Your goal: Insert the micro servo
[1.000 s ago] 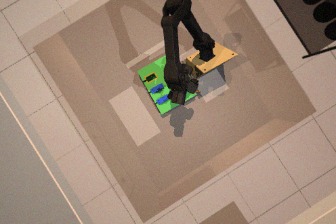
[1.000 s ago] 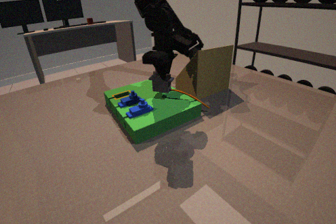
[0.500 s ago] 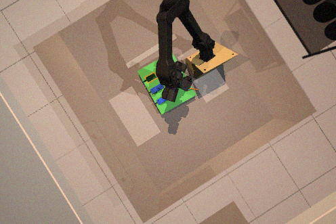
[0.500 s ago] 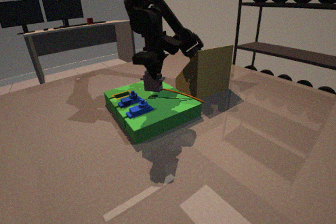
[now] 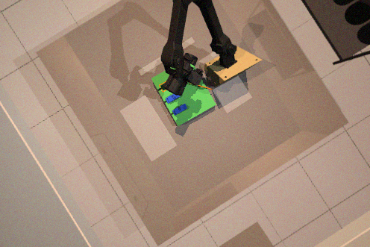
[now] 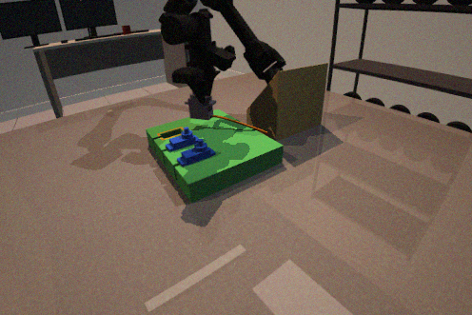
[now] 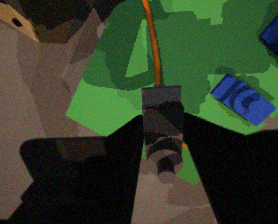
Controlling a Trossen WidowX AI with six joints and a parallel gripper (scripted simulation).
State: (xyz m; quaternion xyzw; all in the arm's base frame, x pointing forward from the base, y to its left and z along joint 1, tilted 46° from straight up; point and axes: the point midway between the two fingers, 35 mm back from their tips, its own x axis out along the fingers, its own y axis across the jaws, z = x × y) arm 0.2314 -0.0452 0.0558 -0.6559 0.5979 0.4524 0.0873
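Grey micro servo (image 7: 162, 131) clamped between the black fingers of the gripper (image 7: 162, 150) at the centre of the wrist view, round output shaft facing the camera. Orange cable (image 7: 152, 45) trailing from its far end to the top of the frame, over the green deck (image 7: 195, 50). Two blue servos (image 7: 242, 100) seated on the deck at right. In the exterior view, gripper (image 6: 201, 106) held at the deck's far edge (image 6: 228, 151), beside the orange-outlined pocket (image 6: 169, 133) left of centre.
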